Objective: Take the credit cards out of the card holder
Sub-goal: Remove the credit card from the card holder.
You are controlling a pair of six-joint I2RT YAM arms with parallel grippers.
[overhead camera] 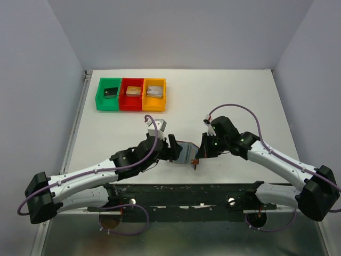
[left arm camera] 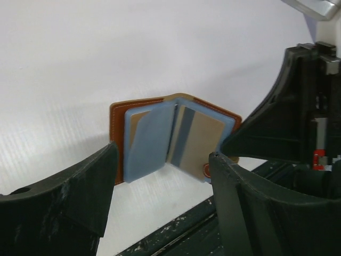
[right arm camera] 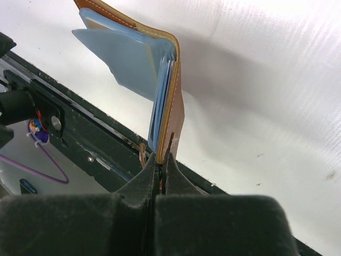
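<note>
The brown leather card holder (overhead camera: 186,152) is open and held in the air near the table's front edge. In the left wrist view its pale blue pockets (left arm camera: 152,141) fan open. A gold card (left arm camera: 201,140) with a dark stripe sits in the right pocket, and a tan card edge (left arm camera: 138,118) shows in the left one. My right gripper (right arm camera: 161,161) is shut on the bottom edge of the holder's brown cover (right arm camera: 177,101); it also shows in the top view (overhead camera: 203,148). My left gripper (left arm camera: 162,184) is open, just short of the holder, touching nothing; it also shows in the top view (overhead camera: 173,149).
Green (overhead camera: 99,96), red (overhead camera: 131,102) and orange (overhead camera: 154,105) bins, each with a small block, stand in a row at the back left. The black metal rail (overhead camera: 186,191) of the table's front edge runs just below the holder.
</note>
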